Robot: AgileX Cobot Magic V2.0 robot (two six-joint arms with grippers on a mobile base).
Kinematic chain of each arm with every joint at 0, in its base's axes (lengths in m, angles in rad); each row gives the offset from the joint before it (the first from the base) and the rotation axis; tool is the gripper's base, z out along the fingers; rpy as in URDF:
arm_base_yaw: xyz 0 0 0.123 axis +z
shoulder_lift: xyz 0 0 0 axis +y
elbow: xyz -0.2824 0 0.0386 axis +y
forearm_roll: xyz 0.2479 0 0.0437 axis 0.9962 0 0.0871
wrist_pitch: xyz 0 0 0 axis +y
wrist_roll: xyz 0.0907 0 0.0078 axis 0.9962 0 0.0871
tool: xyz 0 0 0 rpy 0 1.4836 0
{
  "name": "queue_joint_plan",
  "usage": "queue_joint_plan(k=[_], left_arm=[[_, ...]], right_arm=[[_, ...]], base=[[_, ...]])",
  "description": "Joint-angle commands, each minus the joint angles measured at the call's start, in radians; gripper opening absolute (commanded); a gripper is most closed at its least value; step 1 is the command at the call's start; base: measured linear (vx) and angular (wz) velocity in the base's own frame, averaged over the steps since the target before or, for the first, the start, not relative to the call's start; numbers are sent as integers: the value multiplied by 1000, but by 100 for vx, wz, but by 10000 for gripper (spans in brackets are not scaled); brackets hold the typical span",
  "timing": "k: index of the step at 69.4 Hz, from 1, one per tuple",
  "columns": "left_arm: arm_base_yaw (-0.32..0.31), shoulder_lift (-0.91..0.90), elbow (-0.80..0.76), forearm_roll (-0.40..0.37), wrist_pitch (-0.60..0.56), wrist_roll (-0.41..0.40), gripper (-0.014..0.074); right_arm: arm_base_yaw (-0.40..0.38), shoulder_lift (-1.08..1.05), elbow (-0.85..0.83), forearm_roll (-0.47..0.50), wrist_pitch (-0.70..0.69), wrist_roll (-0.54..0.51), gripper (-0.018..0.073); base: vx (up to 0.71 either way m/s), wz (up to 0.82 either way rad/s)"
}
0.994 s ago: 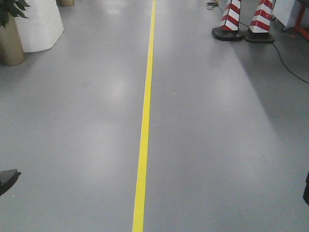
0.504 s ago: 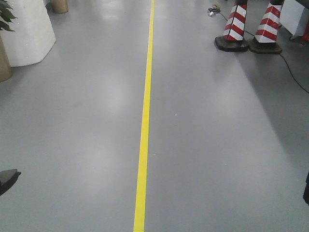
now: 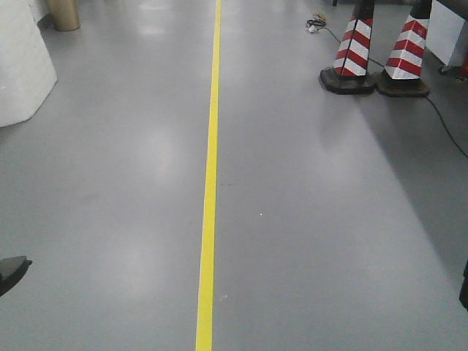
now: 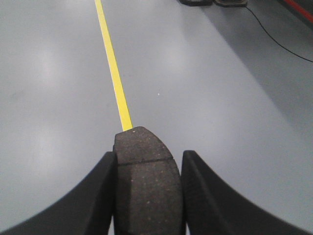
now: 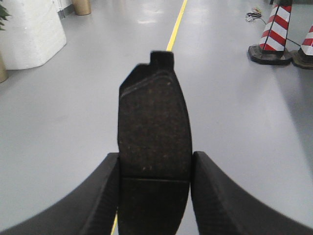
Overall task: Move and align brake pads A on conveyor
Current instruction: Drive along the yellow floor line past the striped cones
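The left tool (image 4: 149, 154) is clamped on the first brake pad (image 4: 146, 188). Its two black fingers (image 4: 100, 196) press the pad's long sides, and the pad's rough dark face points up. The rounded far end juts past the fingertips, with a thin groove crossing it just beyond them. That end hangs over the yellow line (image 4: 113, 73) painted on the grey floor (image 4: 220, 98). The right tool (image 5: 155, 154) grips the second brake pad (image 5: 154, 117) in the same way, squeezed between its fingers (image 5: 217, 200). More of this pad sticks out forward. A small square tab shows at its far end, and a groove runs across it near the fingertips. Both pads are held in the air above the floor, one in each tool. In the front view the yellow line runs straight away across the floor. Two red-and-white striped cones (image 3: 353, 51) stand side by side on black bases at the upper right. A black cable (image 3: 446, 124) trails past them. A white rounded block (image 3: 18, 66) sits at the left edge, with a brass-coloured pot (image 3: 62, 13) behind it.
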Motion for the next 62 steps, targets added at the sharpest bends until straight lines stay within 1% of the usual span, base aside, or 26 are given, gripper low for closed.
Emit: queue_joint_plan(k=[1, 62], left_arm=[[-4, 6, -30, 9, -89, -7, -6], [-4, 6, -30, 9, -89, -7, -6]], right_arm=[[-4, 6, -32, -5, -96, -12, -3], [-4, 6, -32, -5, -96, -12, -3]], base=[[67, -9], [66, -9]])
